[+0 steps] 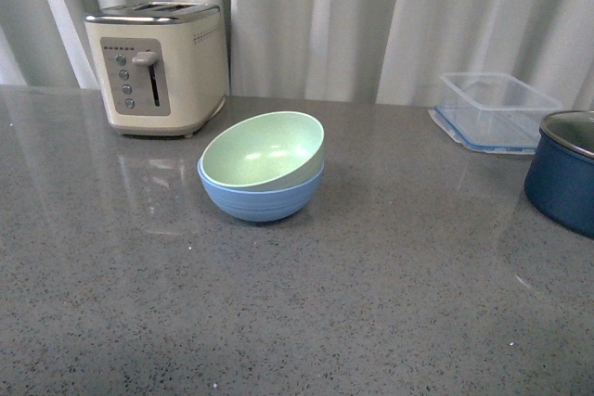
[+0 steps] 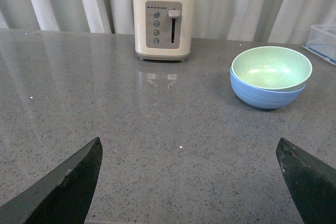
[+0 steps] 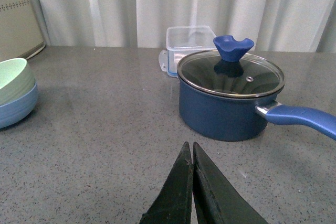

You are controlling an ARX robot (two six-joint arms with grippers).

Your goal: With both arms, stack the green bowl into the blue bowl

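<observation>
The left pincer point(image 2: 189, 182) is spread wide and holds nothing; the right pincer point(image 3: 192, 182) is clenched on nothing, tips touching. Both stand well apart from the bowls. The green bowl point(image 1: 264, 149) sits nested in the blue bowl point(image 1: 261, 194) on the worktop point(image 1: 371, 303), tilted, its rim higher on the side away from the toaster point(image 1: 160, 67). The stack appears complete. Risk: the tilted seating may let the green bowl rock or slide if either arm brushes it.
</observation>
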